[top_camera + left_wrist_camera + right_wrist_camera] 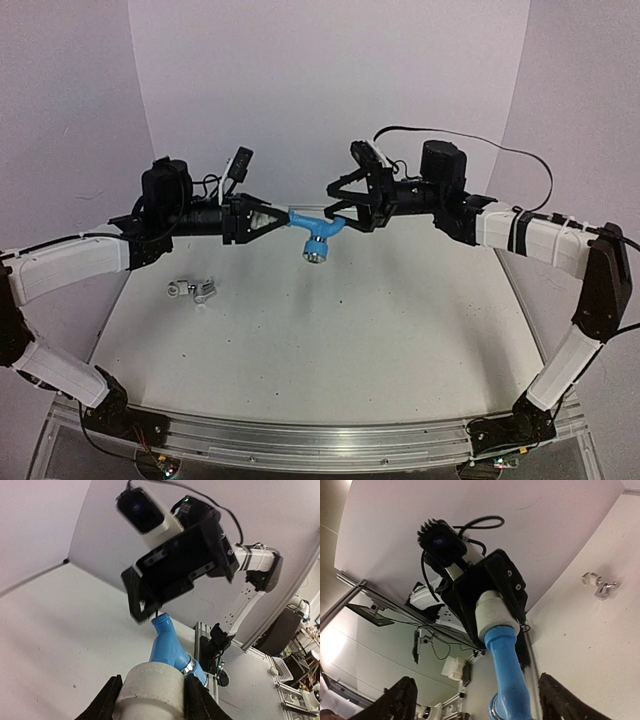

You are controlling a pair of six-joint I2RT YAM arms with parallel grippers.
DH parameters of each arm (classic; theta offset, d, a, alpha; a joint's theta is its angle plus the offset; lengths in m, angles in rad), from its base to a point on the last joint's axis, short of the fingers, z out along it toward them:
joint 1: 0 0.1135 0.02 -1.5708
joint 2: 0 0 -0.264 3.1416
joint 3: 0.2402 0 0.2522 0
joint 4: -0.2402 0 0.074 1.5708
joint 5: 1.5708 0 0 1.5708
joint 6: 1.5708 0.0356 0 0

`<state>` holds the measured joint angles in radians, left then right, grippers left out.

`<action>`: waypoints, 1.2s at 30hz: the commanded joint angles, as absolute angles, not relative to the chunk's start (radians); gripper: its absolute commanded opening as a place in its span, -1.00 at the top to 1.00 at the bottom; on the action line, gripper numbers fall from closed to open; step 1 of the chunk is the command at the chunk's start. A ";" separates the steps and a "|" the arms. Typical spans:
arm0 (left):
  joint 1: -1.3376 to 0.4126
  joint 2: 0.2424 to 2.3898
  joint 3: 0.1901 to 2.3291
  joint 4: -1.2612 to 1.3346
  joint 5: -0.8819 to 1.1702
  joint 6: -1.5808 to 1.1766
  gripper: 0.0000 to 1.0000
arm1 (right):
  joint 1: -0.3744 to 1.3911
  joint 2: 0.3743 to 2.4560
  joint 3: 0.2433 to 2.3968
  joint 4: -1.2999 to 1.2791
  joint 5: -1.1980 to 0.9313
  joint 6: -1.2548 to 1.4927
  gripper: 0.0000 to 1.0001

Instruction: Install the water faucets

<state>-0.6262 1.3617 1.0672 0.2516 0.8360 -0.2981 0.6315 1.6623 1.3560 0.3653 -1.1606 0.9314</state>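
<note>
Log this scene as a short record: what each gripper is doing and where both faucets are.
left gripper: shut on white fitting
blue faucet: in the air, one end in that fitting
right gripper: open, fingers either side of blue faucet, not touching it
silver faucet: lying on table, left side

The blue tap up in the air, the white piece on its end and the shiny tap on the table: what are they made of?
Blue tap: probably moulded plastic, even light blue, dull sheen. White piece, gripped by the left hand: matte plastic, likely. Shiny tap: seemingly polished or chromed metal, silver-grey with bright glints; plated plastic is possible.
</note>
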 commanded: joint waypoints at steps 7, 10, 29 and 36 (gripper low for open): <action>-0.609 1.381 0.728 0.513 0.661 -0.511 1.00 | 0.384 1.596 1.112 0.244 -0.956 0.818 -0.96; -0.609 1.477 0.666 0.690 0.697 -0.565 1.00 | 0.384 1.572 1.110 0.129 -0.917 0.729 -0.96; -0.582 1.358 0.493 0.407 0.268 -0.572 -0.99 | 0.384 1.219 1.210 -0.449 -0.407 0.259 -0.96; -0.578 0.908 0.793 -0.228 -0.057 -0.545 -0.99 | 0.383 1.046 1.396 -0.587 -0.108 0.097 -0.96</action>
<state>-0.5850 1.0901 0.6010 0.1146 0.1806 -0.5724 0.3843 1.1500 1.2636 -0.5171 -0.3172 0.2203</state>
